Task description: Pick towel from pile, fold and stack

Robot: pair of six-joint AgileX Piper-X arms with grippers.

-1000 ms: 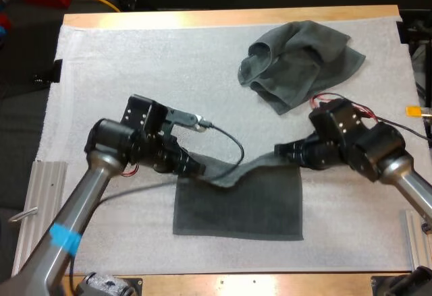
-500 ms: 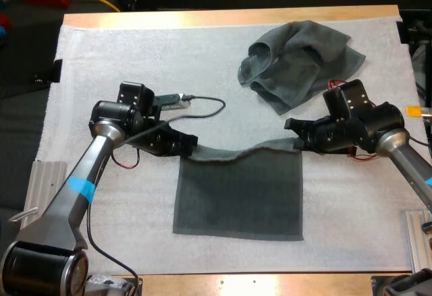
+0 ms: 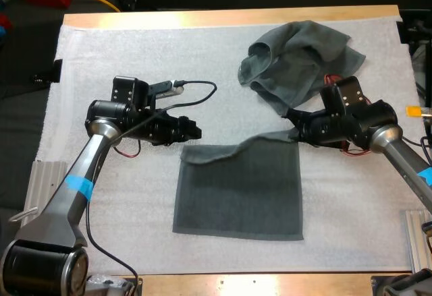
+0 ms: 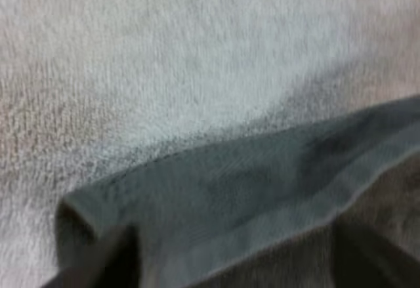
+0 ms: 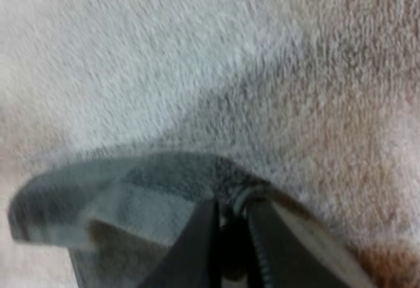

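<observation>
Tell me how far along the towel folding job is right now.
Done: the flat towel is out of the pile, spread on the mat. In hand: the right gripper pinches its far right corner, slightly raised; the left gripper is open by the far left corner. Left: the fold itself, stacking, and the crumpled towel at the far right.

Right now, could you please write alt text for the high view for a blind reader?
A flat grey-green towel lies on the white mat, its far right corner pinched by the right gripper; the left gripper sits just beyond its far left corner. A crumpled towel lies at the far right.
</observation>
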